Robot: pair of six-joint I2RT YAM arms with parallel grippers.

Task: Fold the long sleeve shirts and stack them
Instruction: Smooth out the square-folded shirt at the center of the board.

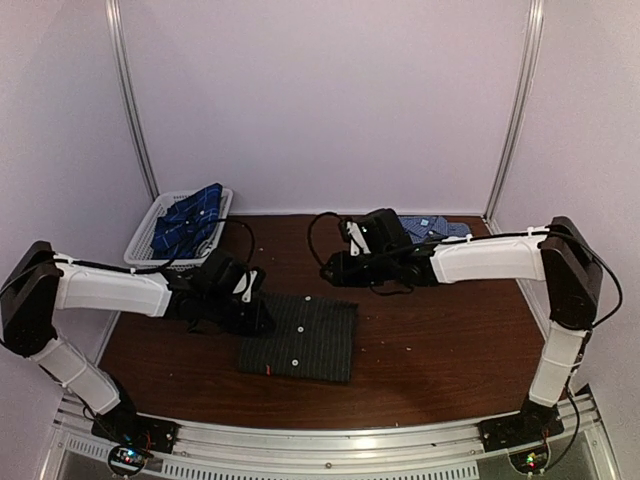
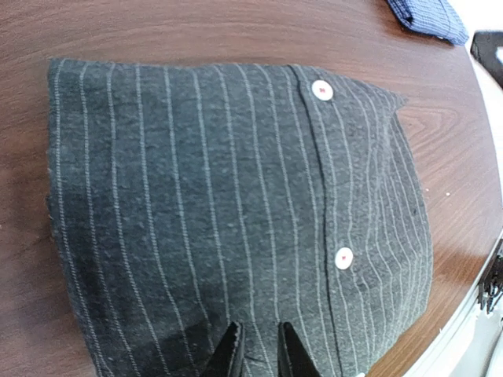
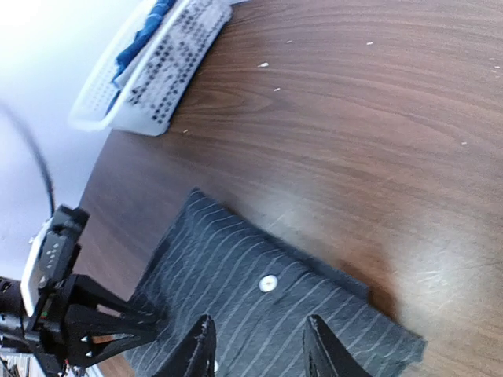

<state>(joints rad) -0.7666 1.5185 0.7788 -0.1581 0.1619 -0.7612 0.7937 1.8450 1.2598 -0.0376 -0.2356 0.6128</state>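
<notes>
Top external view shows a dark brown wooden table [image 1: 450, 340], flecked with a few pale specks, inside a booth of plain lilac walls [image 1: 330, 100], with a silver metal rail [image 1: 330, 440] along the lower edge of the frame. The charcoal-black pinstriped button-up shirt [image 1: 300, 340] lies folded in a rectangle just left of centre. The navy blue plaid shirt [image 1: 190, 220] sits in the white plastic mesh basket [image 1: 150, 235] at centre left, and the blue-and-white fine-check shirt [image 1: 435, 227] lies folded right of centre. The left gripper [image 2: 258, 353] has its fingers a narrow gap apart at the pinstriped shirt's edge, though whether they pinch cloth cannot be told, while the right gripper [image 3: 259, 345] hangs above the table with fingers well apart, holding nothing.
</notes>
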